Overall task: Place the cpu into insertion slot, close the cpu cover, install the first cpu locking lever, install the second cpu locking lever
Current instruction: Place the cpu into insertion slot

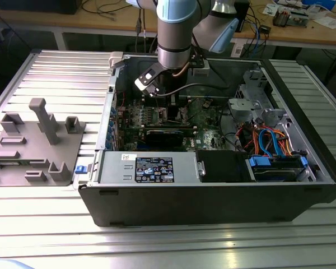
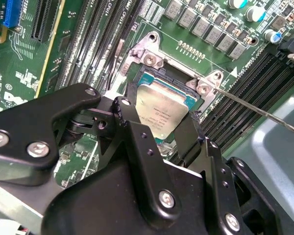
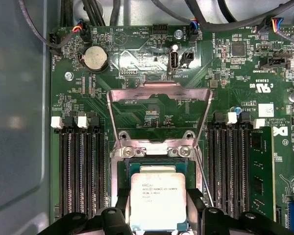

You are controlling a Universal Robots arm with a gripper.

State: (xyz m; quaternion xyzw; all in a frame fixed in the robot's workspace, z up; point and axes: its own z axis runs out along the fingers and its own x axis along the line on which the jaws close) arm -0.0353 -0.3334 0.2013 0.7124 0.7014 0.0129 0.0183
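Note:
My gripper [image 1: 165, 106] reaches down into the open computer case over the green board. In both wrist views its black fingers [image 3: 121, 205] stand on two opposite sides of the cpu [image 3: 158, 200], a flat silvery square, and are shut on it. The cpu [image 2: 162, 111] sits in or just over the insertion slot [image 3: 157, 164], whose dark rim [image 2: 161, 78] shows around its edge; I cannot tell whether it is fully seated. The cpu cover [image 3: 159, 92], a silvery frame, stands swung up and open behind the slot. A thin wire locking lever [image 2: 264, 113] sticks out beside the slot, unlatched.
Long black memory slots [image 3: 83, 171] flank the socket on both sides. A coin cell battery [image 3: 95, 58] lies beyond the cover. The grey power supply box [image 1: 148, 167] fills the case front, drive bays with blue and orange cables [image 1: 269, 140] on the exterior view's right. A grey fixture [image 1: 36, 140] stands outside.

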